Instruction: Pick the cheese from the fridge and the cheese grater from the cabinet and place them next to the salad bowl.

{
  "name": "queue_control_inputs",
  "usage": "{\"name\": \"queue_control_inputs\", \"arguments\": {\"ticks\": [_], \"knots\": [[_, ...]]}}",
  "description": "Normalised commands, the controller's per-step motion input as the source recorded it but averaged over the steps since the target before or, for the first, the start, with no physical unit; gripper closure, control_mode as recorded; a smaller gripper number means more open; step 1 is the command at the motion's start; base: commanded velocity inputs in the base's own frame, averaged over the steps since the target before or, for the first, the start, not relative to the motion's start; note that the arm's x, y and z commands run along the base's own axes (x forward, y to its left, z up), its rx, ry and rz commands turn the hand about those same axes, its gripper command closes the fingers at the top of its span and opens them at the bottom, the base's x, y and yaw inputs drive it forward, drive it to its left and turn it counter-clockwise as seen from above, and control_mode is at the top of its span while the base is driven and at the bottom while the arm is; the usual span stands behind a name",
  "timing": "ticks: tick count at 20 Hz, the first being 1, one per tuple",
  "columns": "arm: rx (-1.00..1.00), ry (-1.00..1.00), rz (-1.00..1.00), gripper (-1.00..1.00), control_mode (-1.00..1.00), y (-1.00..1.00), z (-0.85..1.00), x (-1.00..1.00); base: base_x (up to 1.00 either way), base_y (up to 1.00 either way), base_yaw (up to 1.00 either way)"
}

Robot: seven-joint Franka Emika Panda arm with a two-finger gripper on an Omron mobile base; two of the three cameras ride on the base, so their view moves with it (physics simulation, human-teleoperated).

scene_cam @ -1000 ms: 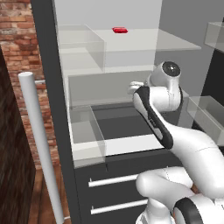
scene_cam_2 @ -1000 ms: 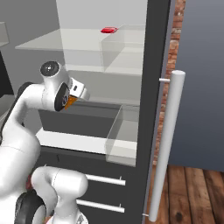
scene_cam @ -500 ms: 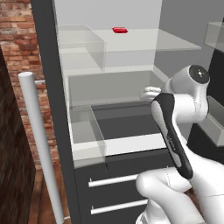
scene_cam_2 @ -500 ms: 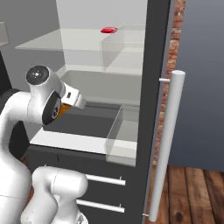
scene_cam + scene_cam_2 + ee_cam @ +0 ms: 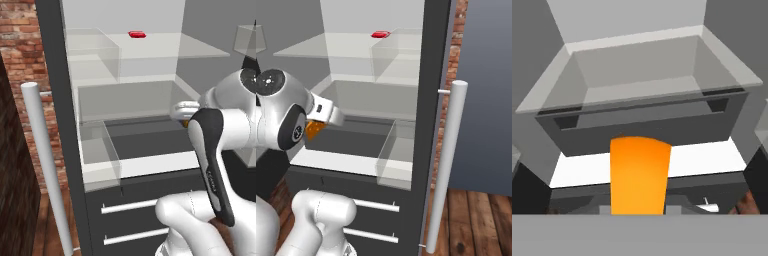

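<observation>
The cheese (image 5: 640,172), an orange wedge, sits between my gripper's fingers and fills the low centre of the hand view. From the right base view the cheese (image 5: 313,128) peeks out under the white hand, and my gripper (image 5: 317,126) is shut on it just in front of the open fridge (image 5: 428,100). In the left base view the gripper (image 5: 185,114) hangs at the fridge's (image 5: 60,100) right side, over the dark lower shelf. The cheese grater, cabinet and salad bowl are out of view.
A flat red item (image 5: 137,34) lies on the upper glass shelf. A clear bin (image 5: 396,155) juts out at the shelf front. The door's long pale handle (image 5: 448,160) stands close by. Grey drawers (image 5: 130,220) are below. A dark bin (image 5: 642,120) faces the hand.
The arm has drawn back out of the fridge with the cheese, sliding right in the left base view and left in the right base view. The grip has stayed shut.
</observation>
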Motion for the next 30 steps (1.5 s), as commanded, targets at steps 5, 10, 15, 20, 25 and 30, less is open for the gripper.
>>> {"name": "queue_control_inputs", "arguments": {"ticks": [5,10,15,20,25,30], "knots": [[-0.15,0.19,0.0,1.0,-1.0,0.0,0.07,-0.13,0.0,0.0,0.0],[-0.02,0.11,0.01,1.0,-1.0,0.0,0.02,-0.42,0.0,0.0,0.0],[0.0,0.0,0.05,1.0,-1.0,0.0,0.04,-0.79,0.0,0.0,0.0],[0.0,0.0,0.05,1.0,-1.0,0.0,0.0,-0.63,0.0,0.0,0.0],[0.0,0.0,0.01,1.0,-1.0,0.0,0.0,-0.1,0.0,0.0,0.0],[0.0,0.0,0.0,1.0,-1.0,0.0,0.0,0.0,0.0,0.0,0.0]]}}
